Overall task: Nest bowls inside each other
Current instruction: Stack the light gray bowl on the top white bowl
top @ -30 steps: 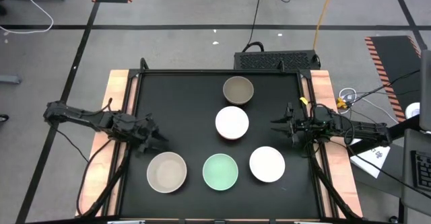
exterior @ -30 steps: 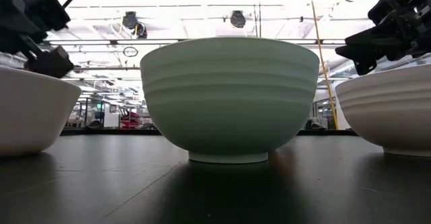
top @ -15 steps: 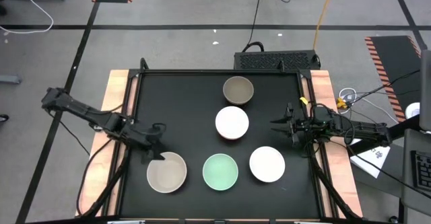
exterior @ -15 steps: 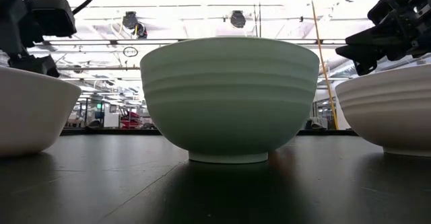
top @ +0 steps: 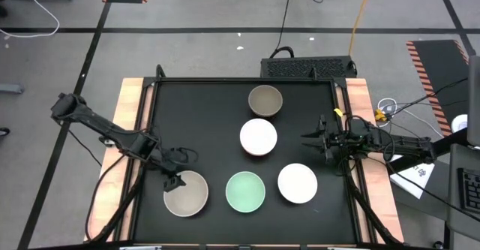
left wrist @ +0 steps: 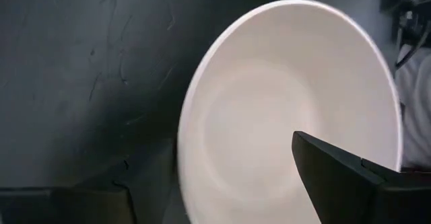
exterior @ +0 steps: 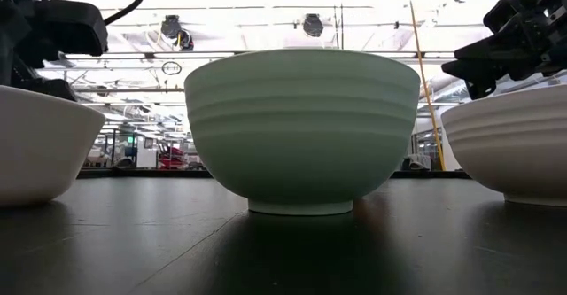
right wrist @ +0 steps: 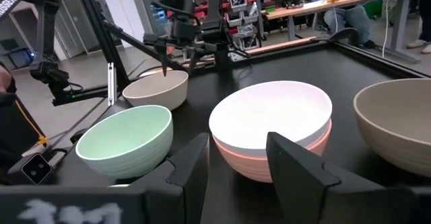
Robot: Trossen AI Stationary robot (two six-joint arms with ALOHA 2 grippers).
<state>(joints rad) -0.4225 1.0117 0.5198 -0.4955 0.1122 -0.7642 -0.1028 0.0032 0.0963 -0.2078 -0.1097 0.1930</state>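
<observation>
Five bowl spots show on the black table. The beige-grey bowl (top: pixel 186 194) stands near-left, the mint green bowl (top: pixel 245 191) near-centre, and a white bowl (top: pixel 297 183) near-right. Another white bowl (top: pixel 258 137) sits nested in the salmon-orange bowl (right wrist: pixel 269 162). The dark grey-brown bowl (top: pixel 265 100) stands farthest. My left gripper (top: pixel 177 173) is open and points down over the beige-grey bowl's far-left rim (left wrist: pixel 192 123), one finger above the inside, one outside. My right gripper (top: pixel 311 139) is open and waits level at the right, facing the stacked pair.
Wooden strips (top: pixel 131 130) border the black table top on the left and right. A dark box (top: pixel 307 67) sits behind the far edge. Bare table lies between the beige-grey bowl and the far edge (top: pixel 202 115).
My left gripper has moved toward the near edge and a little to the right, from beside the table's left border to above the beige-grey bowl's rim, tipping to point down. The bowls and my right arm have stayed still.
</observation>
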